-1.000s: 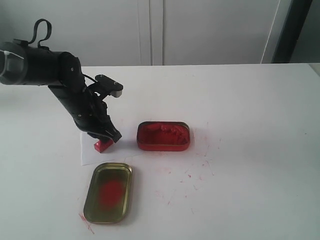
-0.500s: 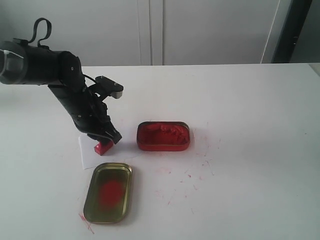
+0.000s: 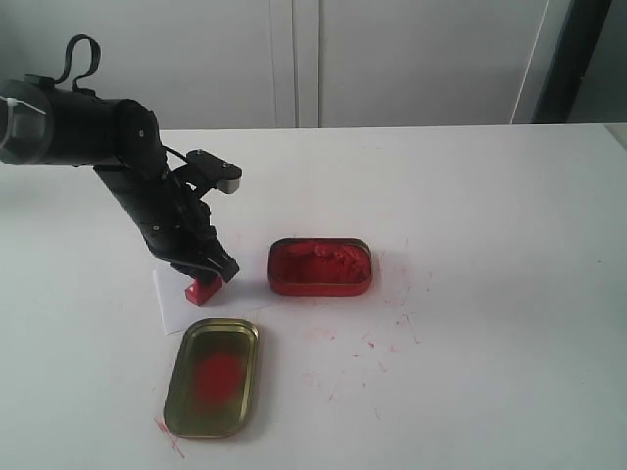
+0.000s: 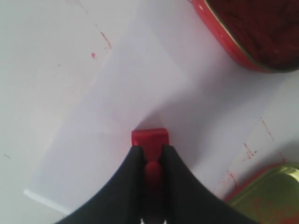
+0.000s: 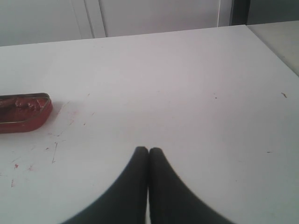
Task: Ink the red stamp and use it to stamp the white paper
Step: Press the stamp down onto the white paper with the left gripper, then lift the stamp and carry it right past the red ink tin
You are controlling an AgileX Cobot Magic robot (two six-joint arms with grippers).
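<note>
The red stamp (image 3: 205,288) stands with its square face down on the white paper (image 3: 174,302), just left of the red ink tin. My left gripper (image 3: 216,270) is shut on the stamp's stem. In the left wrist view the black fingers (image 4: 133,163) pinch the stem and the stamp (image 4: 149,138) sits on the paper (image 4: 117,107). My right gripper (image 5: 149,150) is shut on nothing, above bare tabletop, and does not show in the exterior view.
A red oval tin of ink paste (image 3: 320,265) lies right of the stamp, and its end shows as the tin (image 5: 21,112) in the right wrist view. The gold lid (image 3: 213,376) smeared with red lies in front of the paper. Red specks dot the table (image 3: 490,245).
The left gripper and the stamp have stayed in about the same place. Tin and lid have not moved.
</note>
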